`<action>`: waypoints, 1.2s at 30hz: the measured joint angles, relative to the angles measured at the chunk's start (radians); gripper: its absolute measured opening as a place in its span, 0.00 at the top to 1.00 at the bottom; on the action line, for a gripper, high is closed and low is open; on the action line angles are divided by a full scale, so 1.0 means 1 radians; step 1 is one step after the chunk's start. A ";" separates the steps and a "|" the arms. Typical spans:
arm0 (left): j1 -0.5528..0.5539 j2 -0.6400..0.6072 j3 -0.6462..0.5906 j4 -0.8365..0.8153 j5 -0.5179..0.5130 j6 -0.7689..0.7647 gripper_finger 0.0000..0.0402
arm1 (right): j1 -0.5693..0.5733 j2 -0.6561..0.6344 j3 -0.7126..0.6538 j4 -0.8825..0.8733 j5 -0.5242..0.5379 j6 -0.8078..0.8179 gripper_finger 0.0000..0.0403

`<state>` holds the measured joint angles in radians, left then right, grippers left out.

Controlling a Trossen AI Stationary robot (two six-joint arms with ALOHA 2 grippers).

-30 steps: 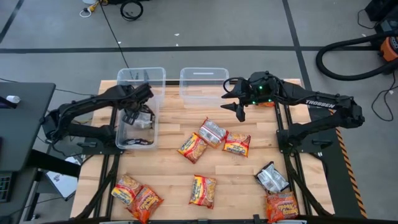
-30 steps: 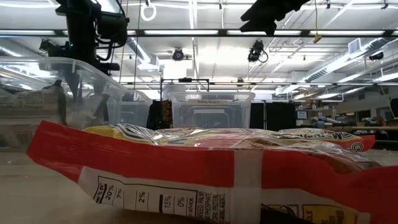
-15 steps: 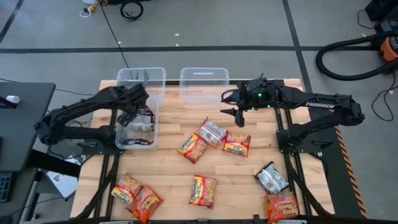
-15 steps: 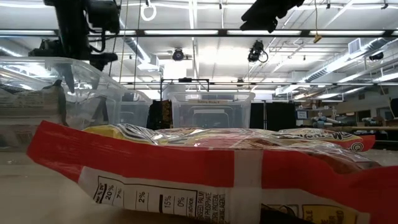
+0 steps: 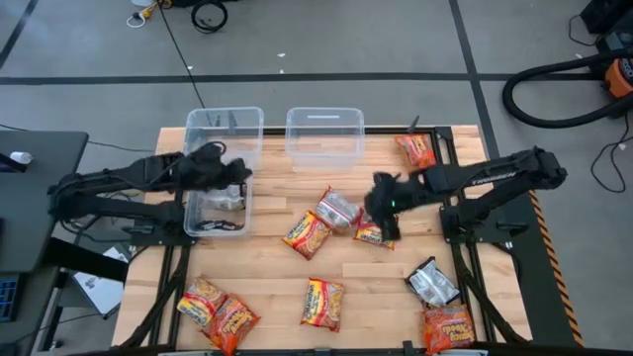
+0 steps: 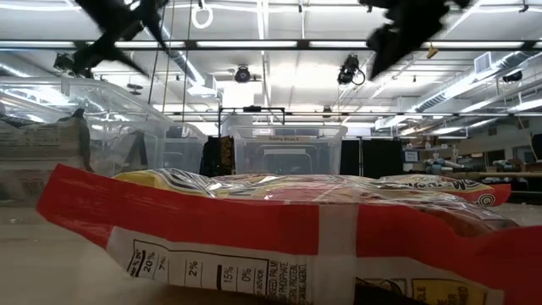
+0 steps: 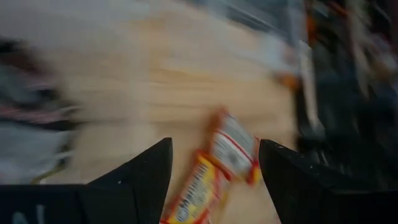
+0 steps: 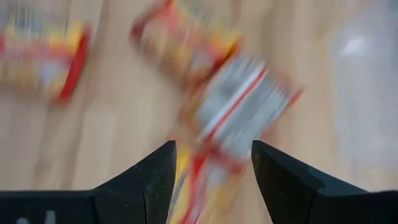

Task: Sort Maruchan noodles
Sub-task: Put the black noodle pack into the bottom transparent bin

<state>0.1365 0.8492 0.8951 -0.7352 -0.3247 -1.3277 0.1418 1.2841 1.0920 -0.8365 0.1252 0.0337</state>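
Several Maruchan noodle packets lie flat on the wooden table. A silver one, a yellow-red one and another yellow-red one lie together in the middle. My right gripper is moving, open, high above this group, and its wrist view looks down on the silver packet. My left gripper is open in the air over the right wall of the left clear bin, which holds dark packets. The left wrist view shows the middle packets far off between the fingers.
A second clear bin stands at the far edge. More packets lie near the front edge, at the near right and at the far right. One packet fills the low view.
My right gripper has swung from the far side toward the near edge and down, ending over the middle group of packets. My left gripper has risen from inside the left bin, moved a little toward the table's right and rolled about. Both stayed open.
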 joint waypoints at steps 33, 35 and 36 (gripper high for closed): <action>-0.647 0.008 0.000 0.365 -0.192 0.508 0.40 | 0.825 0.550 0.101 -0.292 -0.162 0.439 0.47; -0.647 0.008 0.000 0.364 -0.192 0.504 0.40 | 0.825 0.569 0.101 -0.284 -0.154 0.406 0.48; -0.647 0.008 0.000 0.365 -0.192 0.502 0.40 | 0.825 0.579 0.101 -0.280 -0.150 0.397 0.49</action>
<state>-0.5106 0.8570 0.8951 -0.3705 -0.5170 -0.8261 0.9665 1.8630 1.1928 -1.1160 -0.0245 0.4303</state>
